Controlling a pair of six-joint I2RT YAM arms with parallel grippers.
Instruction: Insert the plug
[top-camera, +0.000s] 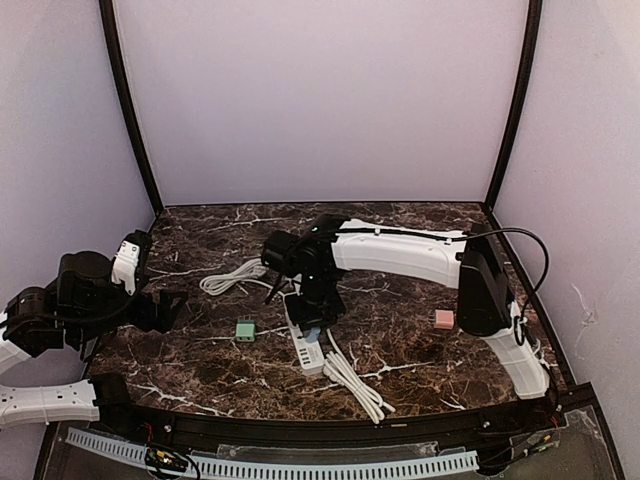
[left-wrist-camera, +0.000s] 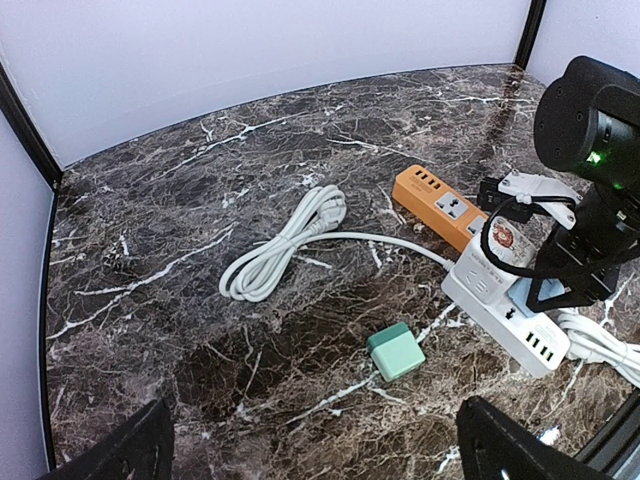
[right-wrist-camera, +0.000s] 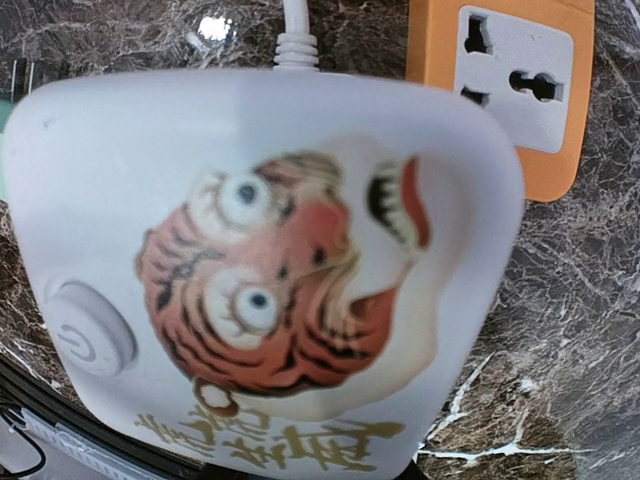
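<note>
My right gripper (top-camera: 312, 322) reaches down over the white power strip (top-camera: 306, 350) and looks shut on a light blue plug (left-wrist-camera: 540, 290) that sits against the strip's top face (left-wrist-camera: 500, 310). The right wrist view is filled by the strip's end with a tiger sticker (right-wrist-camera: 290, 280) and a round power button (right-wrist-camera: 90, 340); its own fingers are hidden there. A green cube plug (left-wrist-camera: 395, 352) lies loose on the marble, left of the strip (top-camera: 245, 330). My left gripper (left-wrist-camera: 320, 450) is open and empty, high over the table at the left (top-camera: 170, 308).
An orange power strip (left-wrist-camera: 440, 200) lies just behind the white one (right-wrist-camera: 510, 90). A coiled white cable (left-wrist-camera: 280, 250) lies at centre left. A bundled white cord (top-camera: 355, 385) lies at the front. A pink cube (top-camera: 444, 318) sits at the right.
</note>
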